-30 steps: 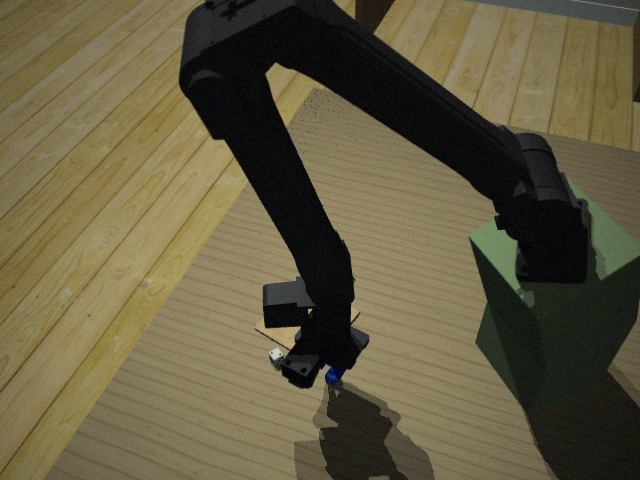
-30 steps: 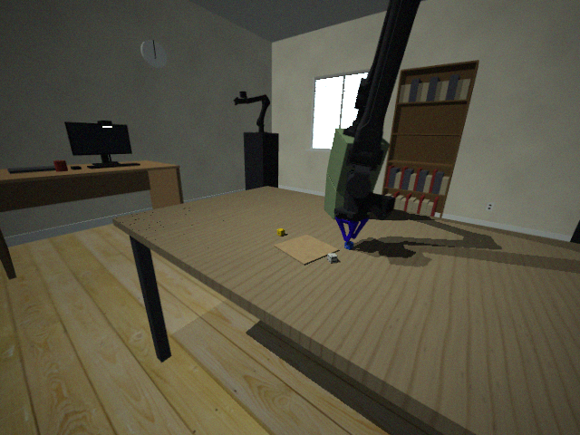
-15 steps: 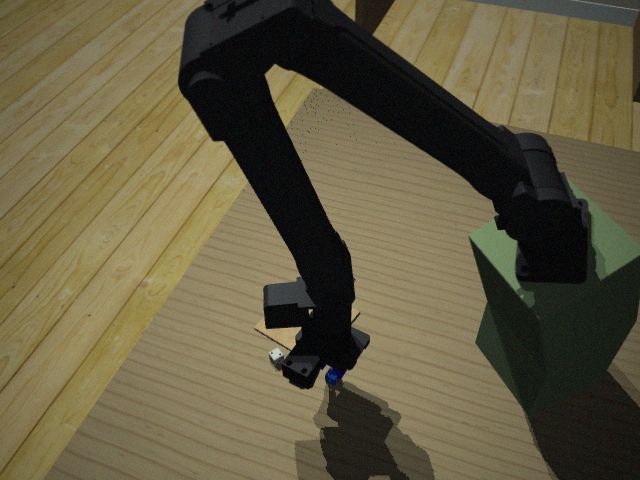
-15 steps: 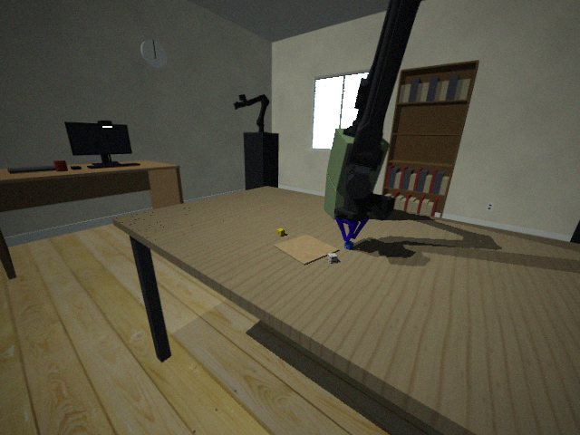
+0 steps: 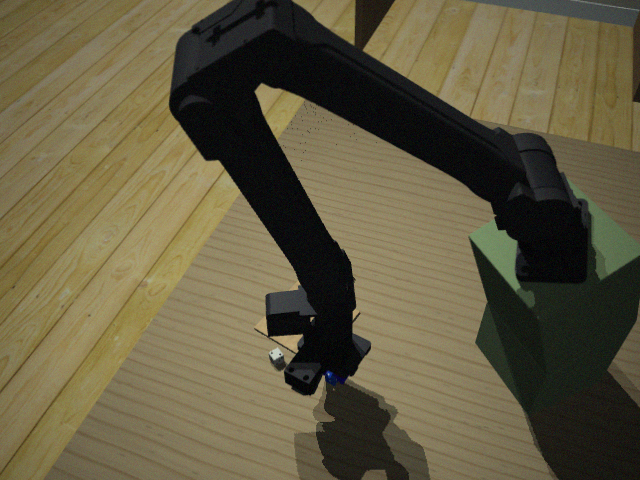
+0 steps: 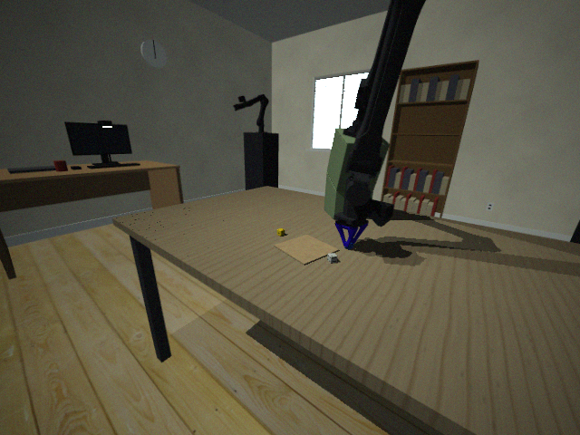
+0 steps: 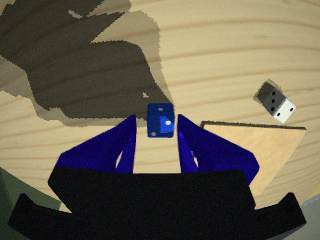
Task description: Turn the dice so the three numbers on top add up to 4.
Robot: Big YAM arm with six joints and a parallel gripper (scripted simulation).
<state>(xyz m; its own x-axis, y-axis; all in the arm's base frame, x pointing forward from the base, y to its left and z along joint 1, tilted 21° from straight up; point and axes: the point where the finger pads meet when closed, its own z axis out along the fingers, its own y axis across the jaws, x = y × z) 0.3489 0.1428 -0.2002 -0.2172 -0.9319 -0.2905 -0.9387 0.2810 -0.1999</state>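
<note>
Gripper (image 7: 160, 135): partly open, straddling the blue die (image 7: 160, 120) off the mat's (image 6: 304, 247) corner, gripping nothing, seemingly readying a grasp. White die (image 6: 333, 257) is sitting beside the mat's near edge; yellow die (image 6: 280, 231) is lying beyond its far edge.
</note>
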